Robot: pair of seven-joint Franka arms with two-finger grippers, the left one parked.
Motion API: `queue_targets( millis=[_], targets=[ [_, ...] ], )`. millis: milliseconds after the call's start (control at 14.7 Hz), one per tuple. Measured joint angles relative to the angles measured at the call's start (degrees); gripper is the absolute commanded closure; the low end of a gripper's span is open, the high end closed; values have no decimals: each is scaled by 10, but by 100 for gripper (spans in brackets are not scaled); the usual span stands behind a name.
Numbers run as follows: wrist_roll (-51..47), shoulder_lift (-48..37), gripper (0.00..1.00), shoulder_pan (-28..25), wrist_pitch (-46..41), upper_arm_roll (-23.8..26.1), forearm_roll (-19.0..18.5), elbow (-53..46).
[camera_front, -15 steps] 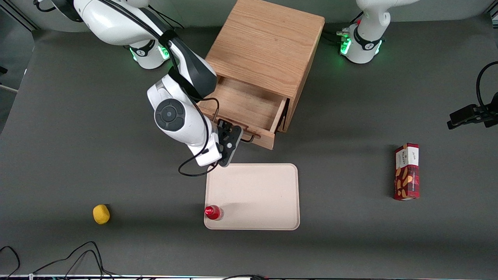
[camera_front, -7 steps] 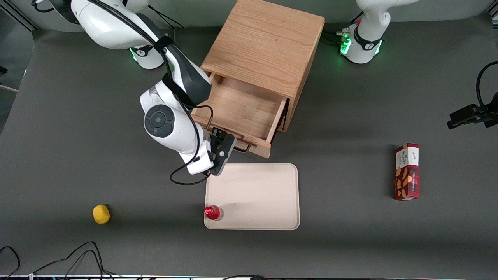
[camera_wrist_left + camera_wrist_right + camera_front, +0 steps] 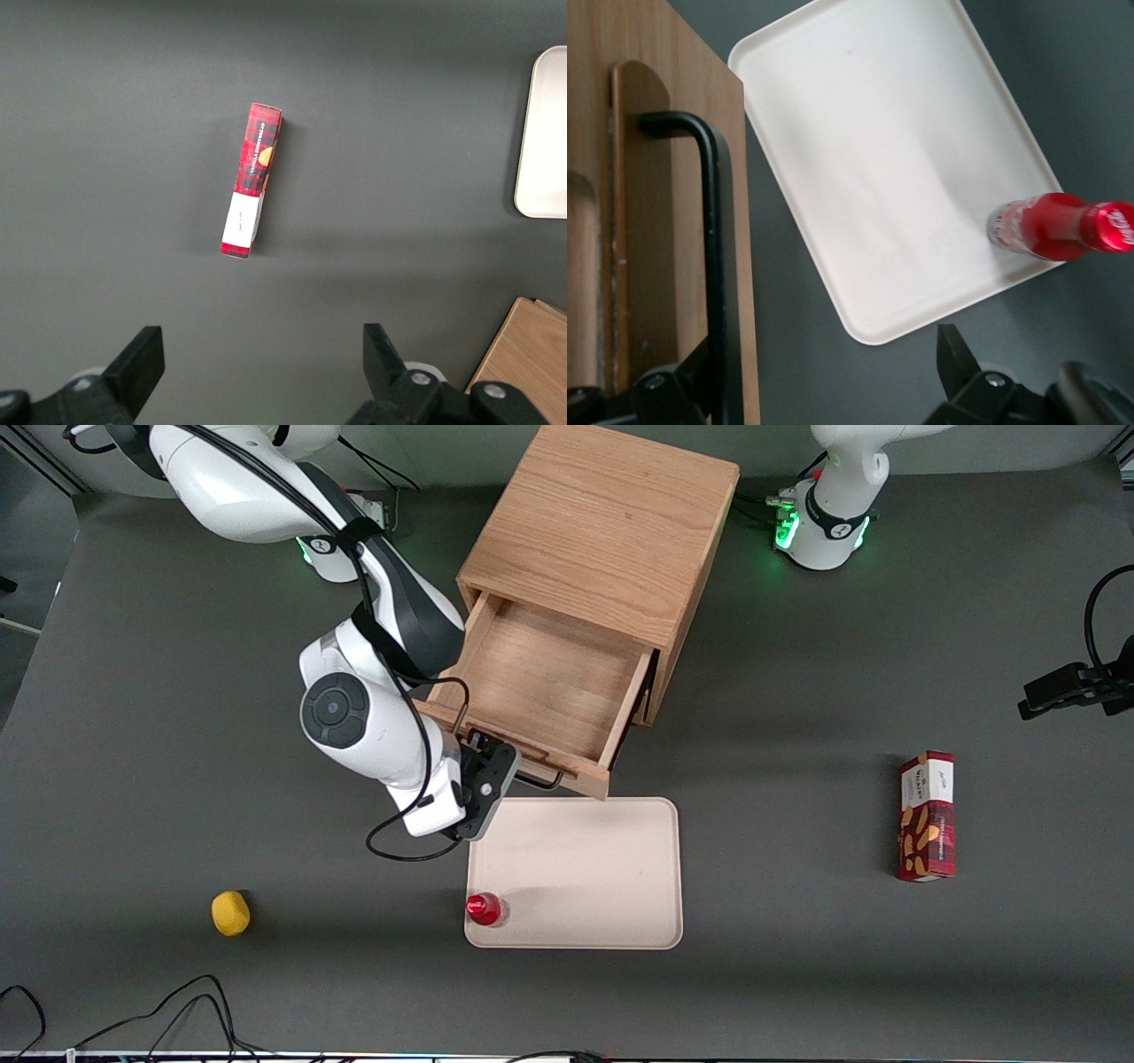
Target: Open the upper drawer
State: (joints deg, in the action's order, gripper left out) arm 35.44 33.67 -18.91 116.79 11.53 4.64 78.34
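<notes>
Nearest the front camera, a yellow lemon-like fruit (image 3: 230,913) is lying on the dark tabletop (image 3: 177,974) toward my working end, and a red-capped Coca-Cola bottle (image 3: 485,909) is standing in the near corner of a cream tray (image 3: 602,868). Toward the parked arm's end, a red snack box (image 3: 927,816) is lying flat, well apart from the tray. Farther from the camera, just above the tray's edge, my gripper (image 3: 494,769) is sitting at the front of the upper drawer (image 3: 549,682), and one of my fingers (image 3: 673,390) is pressing against the black handle (image 3: 713,266) that runs along the drawer's front; my fingers are standing spread, one at the bar and the other (image 3: 961,367) well clear over the tabletop, so I am hooking the handle rather than pinching it. The upper drawer is standing pulled well out of the wooden cabinet (image 3: 611,522), its bare oak floor showing, its front reaching almost over the tray's edge.
</notes>
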Motion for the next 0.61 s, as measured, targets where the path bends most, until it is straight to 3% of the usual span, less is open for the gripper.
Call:
queue_targets(
  millis=[612],
  targets=[
    [9,12,0,6,23,-8,0,-13]
  ],
)
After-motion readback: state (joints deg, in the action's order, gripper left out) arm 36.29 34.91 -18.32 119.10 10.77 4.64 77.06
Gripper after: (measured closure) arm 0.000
